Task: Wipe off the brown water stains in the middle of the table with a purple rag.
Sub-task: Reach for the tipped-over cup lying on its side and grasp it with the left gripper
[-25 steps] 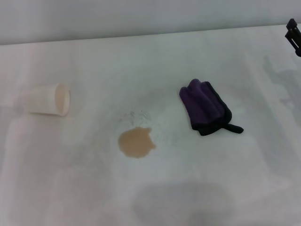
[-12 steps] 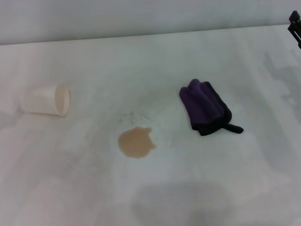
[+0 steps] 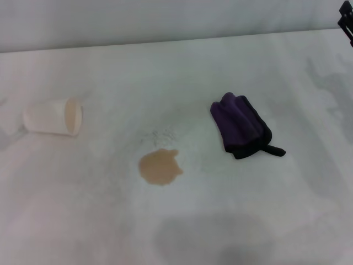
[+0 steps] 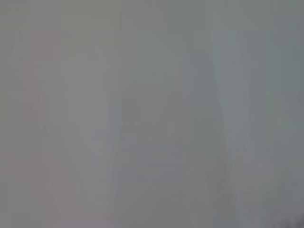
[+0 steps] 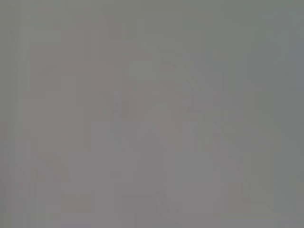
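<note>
I judge I am at the very first step, my right claw (image 3: 346,22) at the worktop's (image 3: 83,221) far right corner, its opening impossible to tell, so next I must reach the purple rag (image 3: 241,125), well right of the mid-worktop brown water stains (image 3: 159,167).

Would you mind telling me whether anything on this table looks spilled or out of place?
Yes: a white cup lies tipped on its side at the left, and the brown water stains sit mid-table, unwiped. The purple rag lies apart, to their right.
</note>
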Controlling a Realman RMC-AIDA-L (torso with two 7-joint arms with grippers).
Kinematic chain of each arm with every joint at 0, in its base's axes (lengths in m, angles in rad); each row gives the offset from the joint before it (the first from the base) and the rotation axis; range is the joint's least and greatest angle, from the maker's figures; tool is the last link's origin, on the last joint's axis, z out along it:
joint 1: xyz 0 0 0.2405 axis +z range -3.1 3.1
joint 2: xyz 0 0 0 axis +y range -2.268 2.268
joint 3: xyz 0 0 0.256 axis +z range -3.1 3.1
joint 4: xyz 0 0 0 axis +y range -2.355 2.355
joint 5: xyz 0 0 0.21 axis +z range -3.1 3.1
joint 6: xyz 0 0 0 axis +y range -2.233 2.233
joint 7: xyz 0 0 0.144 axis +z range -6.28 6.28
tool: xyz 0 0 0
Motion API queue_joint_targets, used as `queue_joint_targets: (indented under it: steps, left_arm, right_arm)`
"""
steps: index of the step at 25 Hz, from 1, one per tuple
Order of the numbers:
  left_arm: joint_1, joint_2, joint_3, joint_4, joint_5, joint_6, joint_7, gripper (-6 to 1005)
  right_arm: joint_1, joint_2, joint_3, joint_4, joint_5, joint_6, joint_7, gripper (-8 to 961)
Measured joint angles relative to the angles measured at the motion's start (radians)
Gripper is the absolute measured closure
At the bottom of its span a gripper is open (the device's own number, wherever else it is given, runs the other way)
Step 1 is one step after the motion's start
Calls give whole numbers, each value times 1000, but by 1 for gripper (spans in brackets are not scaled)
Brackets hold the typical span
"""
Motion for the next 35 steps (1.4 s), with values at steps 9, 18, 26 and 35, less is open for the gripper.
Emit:
queue_joint_targets:
  steps: [9, 18, 26, 35]
  left_arm:
    - [-181, 40, 2, -180, 335, -43, 33, 111]
    - [-359, 73, 4, -243, 735, -74, 165, 111]
    - [-446, 12, 4, -358, 869, -72, 241, 111]
    - [-541, -78, 4, -403, 983, -95, 304, 112]
  right_arm:
    - [-14, 5, -16, -26, -1, 20, -6, 86]
    - [-63, 3, -37, -27, -1, 22, -6, 86]
    - [-54, 7, -39, 13, -1, 22, -6, 86]
    - [-46, 10, -46, 76, -1, 51, -3, 85]
